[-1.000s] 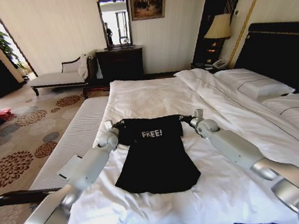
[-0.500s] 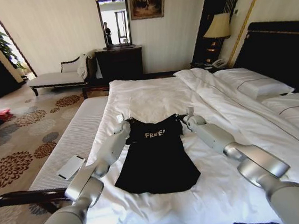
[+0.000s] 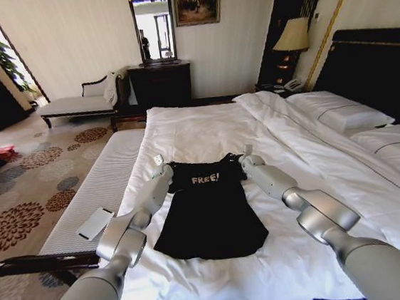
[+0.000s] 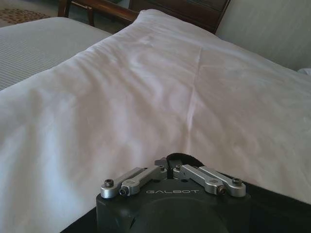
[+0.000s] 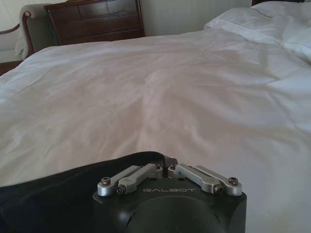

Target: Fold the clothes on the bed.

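Observation:
The clothes are one black T-shirt (image 3: 208, 213) with white "FREE!" lettering, lying flat near the foot of the bed (image 3: 205, 129). My left gripper (image 3: 160, 170) is shut on its top left corner and my right gripper (image 3: 246, 158) is shut on its top right corner, both arms stretched far forward. Seen from the left wrist, the left gripper (image 4: 170, 166) pinches a fold of the black T-shirt (image 4: 181, 157) against the white duvet (image 4: 146, 87). From the right wrist, the right gripper (image 5: 167, 166) likewise pinches the T-shirt (image 5: 58, 194).
A white-striped bench (image 3: 106, 178) runs along the bed's left side with a flat white object (image 3: 95, 223) on it. Pillows (image 3: 339, 114) and a dark headboard (image 3: 381, 66) are at the right. A dresser (image 3: 161, 84) and chaise (image 3: 73, 104) stand by the far wall.
Both grippers have moved farther from me and closer together, carrying the shirt's top corners with them. The top edge is now narrower and has been lowered toward the bed.

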